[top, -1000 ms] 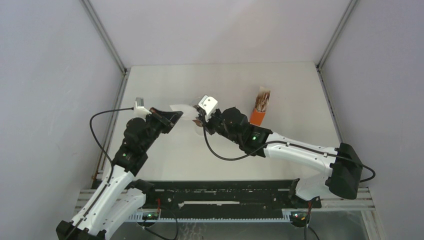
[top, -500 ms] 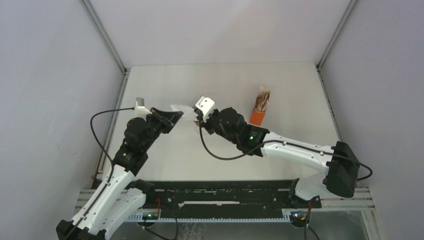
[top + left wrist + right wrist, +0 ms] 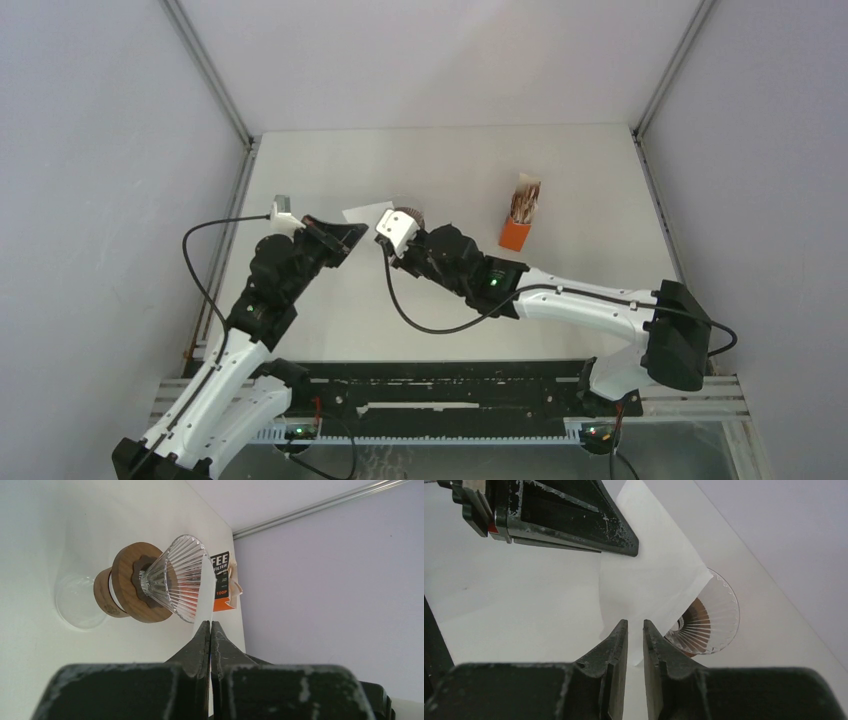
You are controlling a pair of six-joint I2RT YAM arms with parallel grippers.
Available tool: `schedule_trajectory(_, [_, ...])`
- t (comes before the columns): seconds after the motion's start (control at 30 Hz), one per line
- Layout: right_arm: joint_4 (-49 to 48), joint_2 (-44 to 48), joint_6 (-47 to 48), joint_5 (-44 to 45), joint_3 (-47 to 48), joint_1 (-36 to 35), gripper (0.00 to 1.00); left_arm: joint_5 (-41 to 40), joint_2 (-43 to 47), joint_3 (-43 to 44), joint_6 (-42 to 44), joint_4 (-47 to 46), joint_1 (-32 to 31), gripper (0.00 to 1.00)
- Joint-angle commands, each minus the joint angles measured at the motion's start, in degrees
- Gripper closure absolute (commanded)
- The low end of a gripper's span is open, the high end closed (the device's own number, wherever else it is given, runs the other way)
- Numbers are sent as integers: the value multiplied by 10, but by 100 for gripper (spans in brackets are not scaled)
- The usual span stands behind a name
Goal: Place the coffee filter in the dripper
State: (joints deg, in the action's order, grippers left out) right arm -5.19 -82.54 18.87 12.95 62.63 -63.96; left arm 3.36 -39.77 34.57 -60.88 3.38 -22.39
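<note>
Top view: left gripper [image 3: 348, 232] clamped on the near edge of the coffee filter [image 3: 367, 212]. The sheet is held off the table [image 3: 560, 170], just left of the dripper [image 3: 408, 214]. Right gripper [image 3: 390, 228] sits just on the near side of the dripper, its tips under the white camera block, so its state is not readable here. Orange box [image 3: 516, 232] stands to the right, well apart. There is open white tabletop at the far side and right. Grey walls [image 3: 100, 200] close in on three sides, with metal posts [image 3: 205, 70] in the far corners.

Left wrist: fingers pressed together on the filter, seen edge-on as a thin white line. Its free edge is right beside the dripper's ribbed clear cone; contact unclear. The dripper's wooden collar rests on a clear glass cup [image 3: 75, 605]. Box label reads "FEE FILTER", "100P".

Right wrist: jaws a narrow slit apart, nothing clearly pinched. The filter is a flat fan running from the left gripper's tip down to the right fingertips; touch unclear. Its corner overlaps the dripper rim.
</note>
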Motion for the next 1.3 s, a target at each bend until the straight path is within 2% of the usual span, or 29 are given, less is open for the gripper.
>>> schedule_trajectory(0.0, [-1, -2, 17, 2, 25, -8, 75, 3, 5, 36, 14, -13, -4, 100])
schedule_trajectory(0.27, [6, 8, -4, 8, 25, -26, 73, -7, 7, 32, 12, -11, -5, 100])
schedule_trajectory(0.47, [15, 20, -12, 28, 25, -39, 68, -13, 10, 31, 11, -9, -5, 100])
schedule_trajectory(0.67, [9, -10, 3, 55, 25, -57, 60, -14, 12, 32, 10, -9, -5, 100])
schedule_trajectory(0.87, [-5, -29, 20, 100, 25, -61, 59, -14, 15, 31, 10, -8, -5, 100])
schedule_trajectory(0.97, [-8, -34, 26, 117, 25, -61, 61, -14, 15, 32, 10, -8, -5, 100])
schedule_trajectory(1.07, [-6, -31, 25, 123, 25, -61, 67, -13, 14, 32, 10, -9, -5, 100])
schedule_trajectory(1.27, [8, -13, 13, 93, 25, -56, 78, -10, 11, 32, 11, -9, -5, 100])
